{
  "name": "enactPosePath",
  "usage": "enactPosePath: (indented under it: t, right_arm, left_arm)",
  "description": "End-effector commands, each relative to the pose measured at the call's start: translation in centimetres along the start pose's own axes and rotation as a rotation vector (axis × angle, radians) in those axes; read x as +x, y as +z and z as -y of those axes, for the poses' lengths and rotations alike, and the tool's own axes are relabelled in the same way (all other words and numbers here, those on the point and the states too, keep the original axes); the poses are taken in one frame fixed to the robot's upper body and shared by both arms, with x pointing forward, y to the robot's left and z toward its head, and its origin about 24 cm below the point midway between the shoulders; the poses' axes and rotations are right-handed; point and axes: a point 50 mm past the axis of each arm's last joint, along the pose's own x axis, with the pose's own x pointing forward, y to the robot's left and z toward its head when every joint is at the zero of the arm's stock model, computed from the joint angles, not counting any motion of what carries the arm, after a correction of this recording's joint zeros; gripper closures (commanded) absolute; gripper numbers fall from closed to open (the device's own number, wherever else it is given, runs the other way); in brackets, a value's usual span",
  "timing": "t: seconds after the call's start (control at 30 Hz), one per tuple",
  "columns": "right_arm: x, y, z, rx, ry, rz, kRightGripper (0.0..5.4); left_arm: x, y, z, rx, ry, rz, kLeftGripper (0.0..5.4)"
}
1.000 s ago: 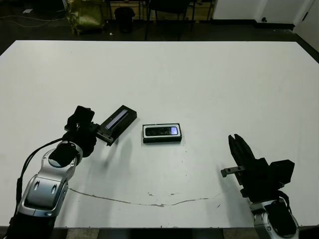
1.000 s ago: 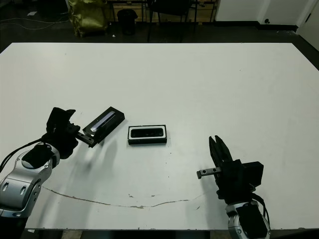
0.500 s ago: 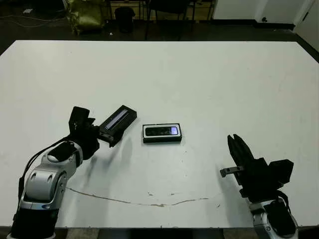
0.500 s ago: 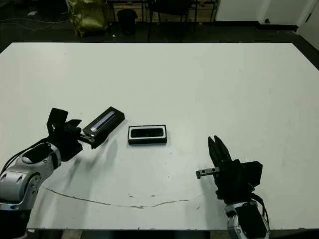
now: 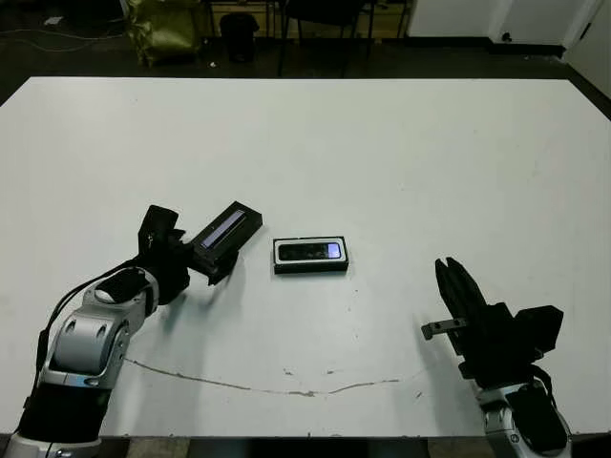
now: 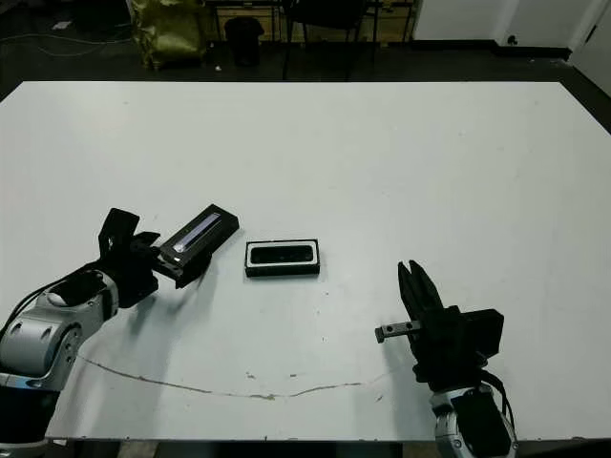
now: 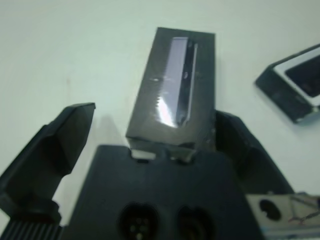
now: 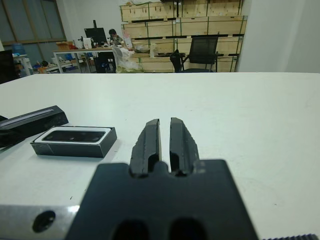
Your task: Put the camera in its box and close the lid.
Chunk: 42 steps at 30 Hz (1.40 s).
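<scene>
Left gripper (image 7: 150,145): fingers spread wide, lid (image 5: 225,237) lying between them, centre-left.
Box (image 5: 310,256): centre, camera (image 5: 310,251) inside.
Right gripper (image 8: 164,142): pressed closed, empty, lower right.

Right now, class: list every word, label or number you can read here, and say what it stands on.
None can be read.
The lid: only a plain silver-grey stripe.
The camera in the box: glossy face, no legible print.
Background crates: too small to tell.
</scene>
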Motion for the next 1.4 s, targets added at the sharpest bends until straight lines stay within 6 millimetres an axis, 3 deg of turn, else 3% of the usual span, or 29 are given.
enactPosePath:
  t: [0.03, 0.23, 0.73, 0.9, 1.07, 1.2, 1.4]
  right_arm:
    - [-0.7, -0.8, 0.2, 0.009, -0.011, -0.058, 5.40]
    - [-0.7, -0.8, 0.1, 0.005, -0.014, -0.060, 5.40]
    - [-0.9, -0.3, 0.2, -0.012, -0.041, -0.072, 5.40]
    - [-1.0, -0.3, 0.3, 0.000, -0.052, -0.076, 5.40]
    - [-1.1, -0.2, 0.3, -0.004, -0.061, -0.079, 5.40]
    - [-1.1, -0.3, 0.4, 0.005, -0.056, -0.073, 5.40]
    - [-1.2, -0.3, 0.4, 0.017, -0.059, -0.081, 5.40]
  left_arm:
    - [0.2, -0.3, -0.5, 0.100, 0.036, -0.012, 0.02]
    - [0.2, -0.4, -0.4, 0.181, 0.025, -0.003, 0.02]
    - [0.3, -1.2, -0.3, -0.199, -0.153, -0.093, 0.02]
    - [0.7, -1.8, -0.7, -0.197, -0.164, -0.122, 0.02]
    - [1.3, -2.5, -1.1, -0.089, -0.124, -0.147, 0.02]
    - [1.7, -2.9, -1.2, 0.000, -0.089, -0.168, 0.42]
    - [1.8, -3.4, -0.7, 0.128, -0.110, -0.162, 1.73]
